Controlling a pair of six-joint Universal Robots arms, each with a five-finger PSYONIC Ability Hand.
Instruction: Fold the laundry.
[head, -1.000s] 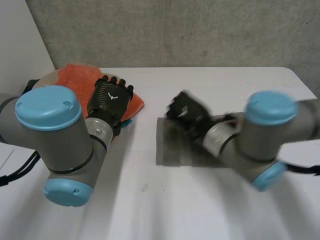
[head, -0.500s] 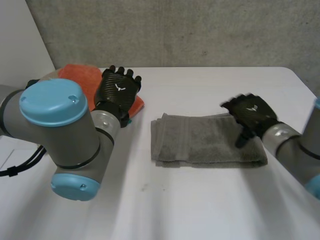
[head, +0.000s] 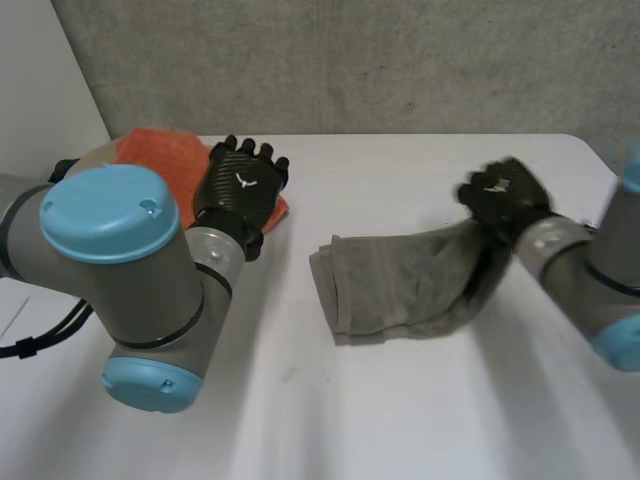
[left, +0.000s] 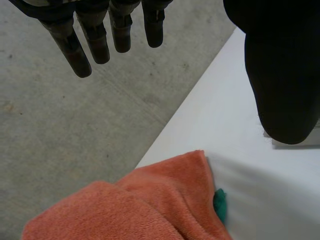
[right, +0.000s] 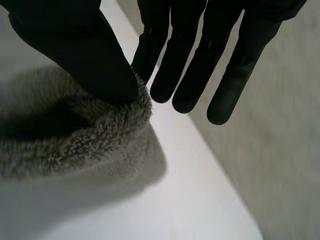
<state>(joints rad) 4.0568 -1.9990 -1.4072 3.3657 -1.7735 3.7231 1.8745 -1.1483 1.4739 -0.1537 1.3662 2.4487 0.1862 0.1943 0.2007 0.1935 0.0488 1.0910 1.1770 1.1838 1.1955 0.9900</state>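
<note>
right hand (head: 505, 200): pinching grey towel (head: 400, 285) edge | left hand (head: 240, 185): fingers straight, empty

No readable words, numbers or brand names anywhere. One small white emblem on the back of the left hand (head: 241, 184), shaped roughly like a forked stroke, not legible as a letter. A fainter pale mark on the back of the right hand (head: 506, 198), too blurred to make out.
</note>
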